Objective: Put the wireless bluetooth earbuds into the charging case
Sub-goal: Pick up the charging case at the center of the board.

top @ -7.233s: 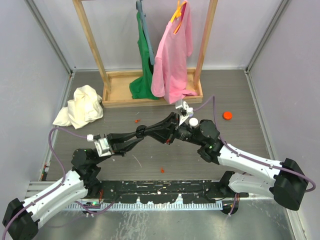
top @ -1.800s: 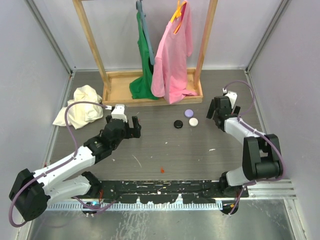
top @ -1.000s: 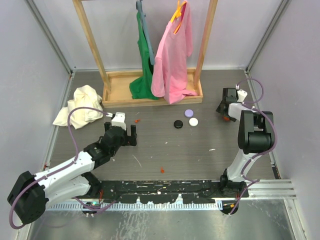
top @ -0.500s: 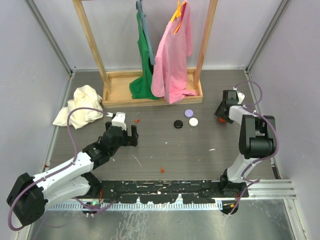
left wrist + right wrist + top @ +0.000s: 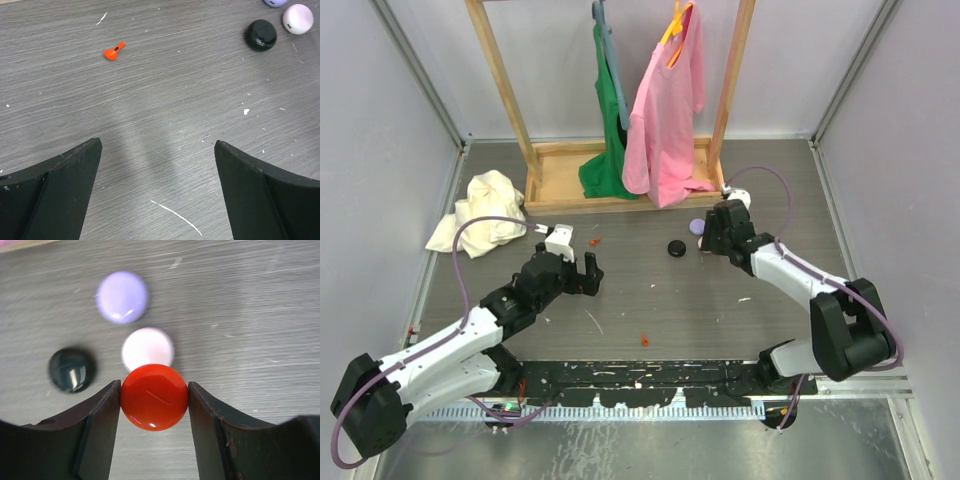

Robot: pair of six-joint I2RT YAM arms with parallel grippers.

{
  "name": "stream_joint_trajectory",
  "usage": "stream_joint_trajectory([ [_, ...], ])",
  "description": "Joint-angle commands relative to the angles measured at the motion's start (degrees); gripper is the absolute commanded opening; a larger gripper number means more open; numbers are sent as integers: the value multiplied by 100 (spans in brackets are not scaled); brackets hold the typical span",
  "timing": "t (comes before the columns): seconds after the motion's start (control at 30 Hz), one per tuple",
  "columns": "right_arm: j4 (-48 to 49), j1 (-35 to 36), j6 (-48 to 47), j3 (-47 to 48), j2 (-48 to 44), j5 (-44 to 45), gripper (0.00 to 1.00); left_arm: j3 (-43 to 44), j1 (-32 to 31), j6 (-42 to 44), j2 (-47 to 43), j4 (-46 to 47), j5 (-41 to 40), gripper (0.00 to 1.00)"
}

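My right gripper (image 5: 154, 385) is shut on a round, glossy red charging case (image 5: 154, 399), squeezed between both fingers and held above the floor beside a white round case (image 5: 148, 346). In the top view the right gripper (image 5: 714, 240) hangs near the middle and hides the red case. One small orange earbud (image 5: 114, 51) lies on the grey floor ahead of my open, empty left gripper (image 5: 157, 145). The top view shows that earbud (image 5: 597, 241) just beyond the left gripper (image 5: 588, 273), and a second orange earbud (image 5: 643, 340) nearer the arm bases.
A black round case (image 5: 72, 370) and a lilac one (image 5: 122, 296) sit next to the white case. A wooden rack base (image 5: 560, 175) with a pink shirt (image 5: 665, 110) and a green garment stands at the back. A cream cloth (image 5: 485, 210) lies back left.
My right arm has swung from the far right edge to the middle, carrying the red case over the other cases. The left gripper edged slightly to the right.
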Motion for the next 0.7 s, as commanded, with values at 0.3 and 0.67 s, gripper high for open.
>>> stream_joint_trajectory([
  [0.3,2325,1832,-1337,-1129,-1201,-307,50,1235,163,-708,235,-635,1272,92],
  [0.67,4112,3012,-2819,-2028,-1859,-580,49,1900,205,-1181,490,-738,2359,82],
])
